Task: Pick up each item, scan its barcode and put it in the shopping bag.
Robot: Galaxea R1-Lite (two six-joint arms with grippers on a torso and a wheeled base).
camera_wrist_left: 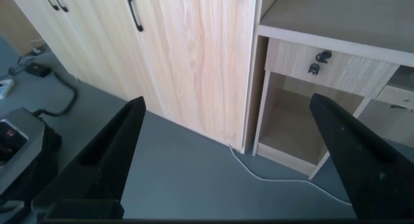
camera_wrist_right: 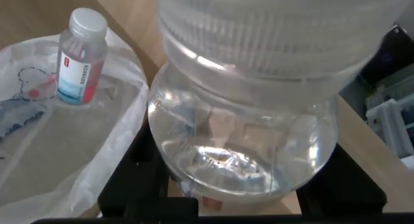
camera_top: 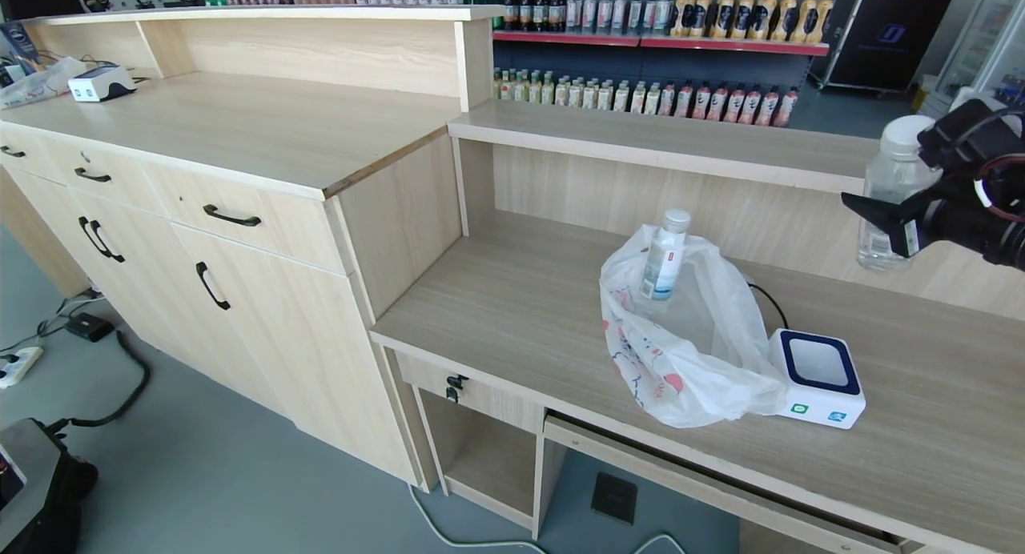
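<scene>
Right gripper (camera_top: 903, 218) is clenched on a water bottle (camera_top: 890, 187), its dark fingers pressing the lower half of the body from either side. The bottle stands upright in the grasp, white cap on top, held up over the right end of the table (camera_top: 520, 298). From the right wrist view the bottle (camera_wrist_right: 246, 120) is clear, ribbed plastic with a rounded shoulder, and the water inside catches the light.

Below and to the left of the held bottle sits the shopping bag (camera_top: 689, 362), a thin, crumpled white plastic sack with a red and blue print, its mouth slumped open. A small bottle (camera_top: 665, 259) with a white cap and a red, white and blue label stands inside it, leaning slightly. Just beside the bag on the right, touching its edge, is the scanner (camera_top: 818, 378): a white box with rounded corners and a dark blue frame around its top window. A black cable (camera_top: 767, 299) runs behind the bag. The table is pale wood-grain laminate.

Left gripper (camera_wrist_left: 223, 159) hangs released, its two black fingers spread wide over the grey floor (camera_wrist_left: 187, 179), near the pale wooden cabinet (camera_wrist_left: 194, 56).
</scene>
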